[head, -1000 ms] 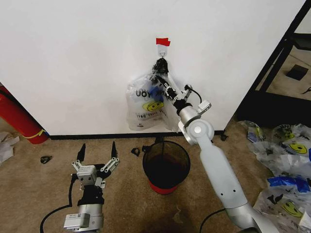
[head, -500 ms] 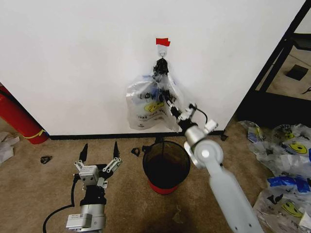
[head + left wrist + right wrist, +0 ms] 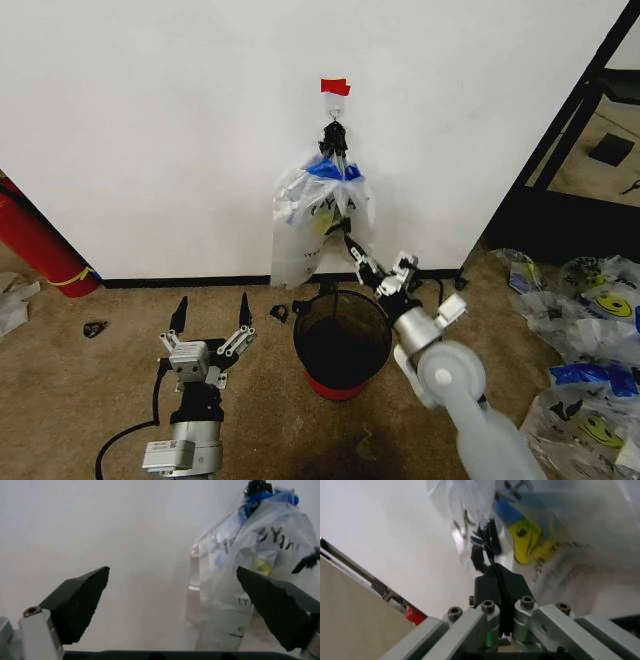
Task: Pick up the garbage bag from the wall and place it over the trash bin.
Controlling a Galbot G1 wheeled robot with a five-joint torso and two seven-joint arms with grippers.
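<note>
The thin see-through plastic garbage bag point(image 3: 322, 225) with blue patches, yellow print and dark lettering is hanging from a small hook on the plain white wall point(image 3: 150, 120), under a red tape strip point(image 3: 335, 87). The right gripper point(image 3: 352, 246) is sitting at the bag's lower edge, its fingers point(image 3: 497, 581) pressed together, the bag's black tab seemingly pinched between them. Just below, the round black wire-mesh trash bin point(image 3: 341, 340) is standing on the beige carpet point(image 3: 90, 400). The left gripper point(image 3: 210, 318) is idling well above the carpet, fingers spread wide, holding nothing.
</note>
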